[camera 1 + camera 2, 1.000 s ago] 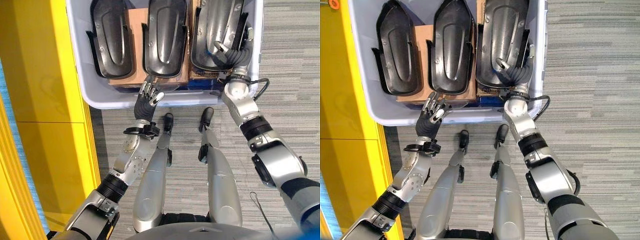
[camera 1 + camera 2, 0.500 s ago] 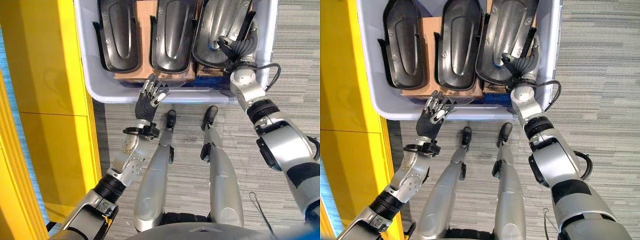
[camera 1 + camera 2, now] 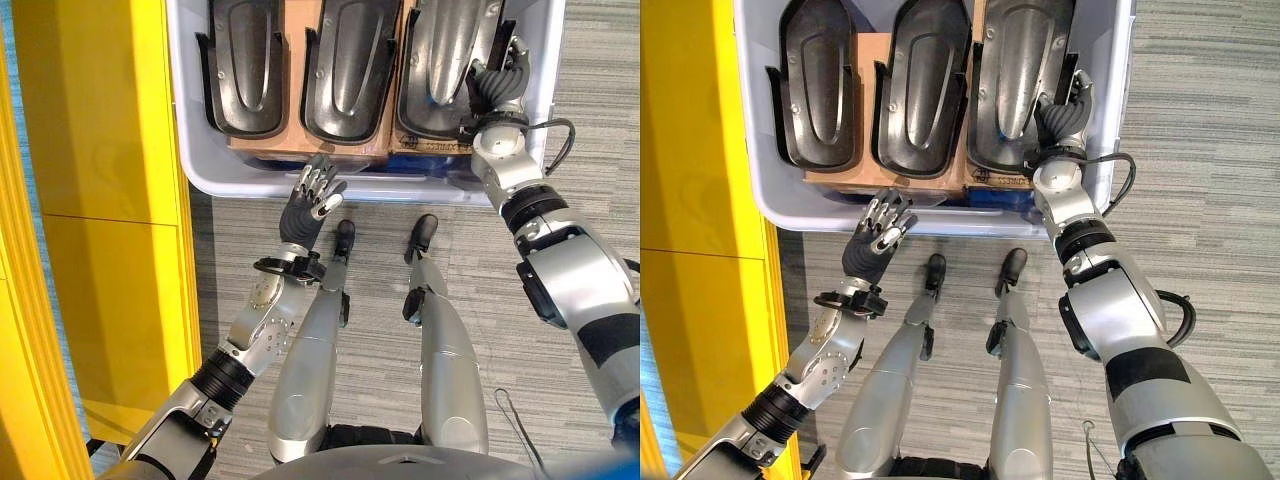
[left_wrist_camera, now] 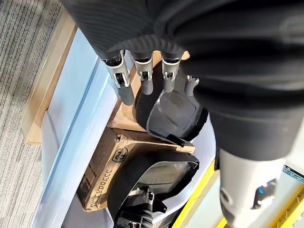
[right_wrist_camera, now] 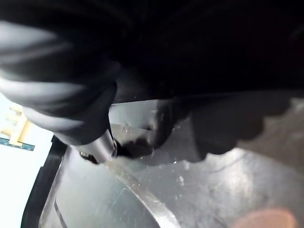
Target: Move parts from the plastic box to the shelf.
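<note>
Three black moulded parts lie side by side in the pale plastic box (image 3: 250, 185): a left part (image 3: 245, 65), a middle part (image 3: 345, 60) and a right part (image 3: 440, 60). My right hand (image 3: 497, 90) is inside the box at the right part's right edge, its fingers curled over that rim; its wrist view has a fingertip (image 5: 102, 145) on the glossy right part (image 5: 142, 199). My left hand (image 3: 305, 205) hovers open just in front of the box's near wall, below the middle part. The left wrist view shows its straight fingers (image 4: 145, 78) over a black part (image 4: 175, 111).
The yellow shelf (image 3: 100, 200) runs down the left side, close against the box. Brown cardboard (image 3: 293, 30) lies under the parts. Grey striped carpet (image 3: 590, 180) spreads to the right of the box and in front of it.
My right hand has come down a little at the right part's right edge, its fingers starting to close. The left hand has kept its place before the box. The camera has shifted.
</note>
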Available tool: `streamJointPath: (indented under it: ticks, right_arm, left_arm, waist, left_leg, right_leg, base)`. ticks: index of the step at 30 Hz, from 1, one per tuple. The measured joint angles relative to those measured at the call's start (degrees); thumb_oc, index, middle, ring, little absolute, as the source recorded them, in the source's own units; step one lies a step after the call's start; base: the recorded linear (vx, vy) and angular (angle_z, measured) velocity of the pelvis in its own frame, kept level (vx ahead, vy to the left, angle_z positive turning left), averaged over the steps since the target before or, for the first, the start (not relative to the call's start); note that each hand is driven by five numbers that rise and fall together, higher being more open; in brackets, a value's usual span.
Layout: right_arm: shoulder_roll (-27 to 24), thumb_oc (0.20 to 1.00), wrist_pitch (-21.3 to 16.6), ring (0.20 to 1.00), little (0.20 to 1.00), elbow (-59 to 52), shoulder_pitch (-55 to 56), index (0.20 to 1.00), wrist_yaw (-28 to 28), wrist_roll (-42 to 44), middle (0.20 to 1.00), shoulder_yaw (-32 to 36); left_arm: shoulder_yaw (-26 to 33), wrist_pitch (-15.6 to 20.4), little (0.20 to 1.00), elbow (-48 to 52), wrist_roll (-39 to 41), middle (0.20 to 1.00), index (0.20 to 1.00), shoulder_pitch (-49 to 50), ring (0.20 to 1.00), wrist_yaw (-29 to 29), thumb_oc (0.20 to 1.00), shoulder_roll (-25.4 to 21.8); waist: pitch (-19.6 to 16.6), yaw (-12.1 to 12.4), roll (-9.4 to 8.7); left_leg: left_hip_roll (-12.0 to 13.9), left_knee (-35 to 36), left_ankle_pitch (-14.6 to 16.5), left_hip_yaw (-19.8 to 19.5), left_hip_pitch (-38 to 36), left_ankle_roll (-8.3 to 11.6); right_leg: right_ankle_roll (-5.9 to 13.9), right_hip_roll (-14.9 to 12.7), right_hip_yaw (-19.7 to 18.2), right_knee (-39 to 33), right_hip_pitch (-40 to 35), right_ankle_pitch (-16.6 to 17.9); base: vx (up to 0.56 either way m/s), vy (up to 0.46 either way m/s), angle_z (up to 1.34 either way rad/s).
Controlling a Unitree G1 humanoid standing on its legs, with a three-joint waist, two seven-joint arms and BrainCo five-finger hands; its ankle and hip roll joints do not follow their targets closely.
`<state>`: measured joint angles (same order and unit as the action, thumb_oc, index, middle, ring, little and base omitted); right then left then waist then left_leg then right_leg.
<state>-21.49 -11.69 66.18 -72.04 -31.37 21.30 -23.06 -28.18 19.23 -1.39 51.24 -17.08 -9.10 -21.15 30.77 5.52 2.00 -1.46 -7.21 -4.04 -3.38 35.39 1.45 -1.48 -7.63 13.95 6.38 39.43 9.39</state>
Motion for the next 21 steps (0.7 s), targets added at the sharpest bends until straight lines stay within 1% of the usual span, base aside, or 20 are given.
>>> streamJointPath:
  ticks: [9,18,20,21]
  right_arm:
    - [-0.41,0.200,0.01,0.200,0.200,-1.88,0.60,0.200,-0.02,1.93,0.200,0.20]
    - [-1.36,0.200,0.02,0.200,0.200,-10.36,9.74,0.200,0.16,4.37,0.200,2.46]
    - [-1.40,0.200,0.08,0.200,0.200,-11.79,11.08,0.200,0.06,4.40,0.200,2.68]
    - [-1.35,0.200,-0.02,0.200,0.200,-14.94,13.64,0.200,-0.21,4.38,0.200,3.32]
  left_arm:
    - [-0.02,-0.03,1.000,0.00,0.10,1.000,1.000,-0.01,1.000,0.00,1.000,0.00]
    - [-0.02,-0.08,1.000,-0.01,1.60,1.000,1.000,0.14,1.000,-0.01,1.000,-0.04]
    - [0.11,-0.08,1.000,-0.01,1.60,1.000,1.000,0.16,1.000,-0.01,1.000,-0.13]
    - [0.17,-0.08,1.000,-0.01,1.63,1.000,1.000,0.26,1.000,-0.01,1.000,-0.36]
  waist:
    - [-0.02,-0.17,0.01]
    - [-0.03,-0.48,-0.02]
    - [-0.05,-0.72,-0.03]
    - [-0.05,-1.25,-0.04]
  left_leg:
    - [-0.07,-0.05,-0.01,0.02,-0.12,-0.02]
    - [-0.44,0.08,-0.10,-0.13,-2.43,-0.16]
    - [-0.48,0.07,-0.10,-0.12,-2.72,-0.17]
    - [-0.50,0.06,-0.14,-0.21,-2.80,-0.23]
  right_leg:
    - [-0.01,-0.06,0.00,0.07,-0.09,0.01]
    - [0.01,-0.50,0.40,0.06,-2.48,-0.01]
    - [0.01,-0.54,0.40,0.05,-2.83,-0.01]
    - [0.01,-0.57,0.48,0.05,-3.05,0.00]
  base:
    - [0.00,0.000,0.00]
    - [0.00,0.002,0.01]
    - [0.00,0.000,0.00]
    - [0.00,0.000,0.00]
